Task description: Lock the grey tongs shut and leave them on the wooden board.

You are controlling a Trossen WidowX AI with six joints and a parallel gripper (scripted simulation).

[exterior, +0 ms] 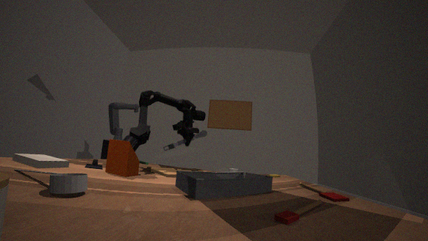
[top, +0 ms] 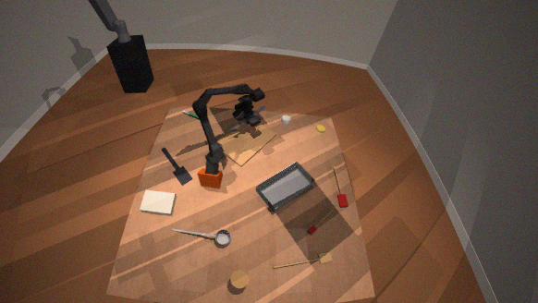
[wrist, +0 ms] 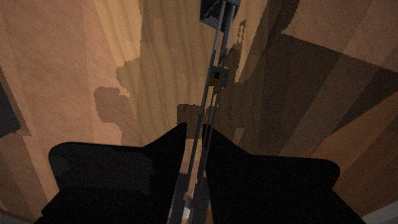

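My gripper [top: 250,122] [exterior: 188,142] [wrist: 194,128] is shut on the grey tongs [top: 234,128] [exterior: 176,144] [wrist: 204,107] and holds them in the air above the far part of the wooden board [top: 242,156] [wrist: 117,30]. The two tong arms lie close together, nearly parallel, between my fingers. In the exterior view the tongs are tilted, with the rounded end higher at the right and the squared end lower at the left. The fingers hide part of the arms. Whether the lock holds cannot be seen. The roasting tin [top: 293,198] [exterior: 232,186] stands apart, with no tongs on it.
An orange block [top: 210,179] [exterior: 121,158] stands at the arm's base. A dark spatula [top: 183,175] and a white slab [top: 158,202] lie left of it. A white cup [top: 286,120] and a yellow disc [top: 321,128] are right of the board. A green-handled item [top: 192,115] lies at the back left.
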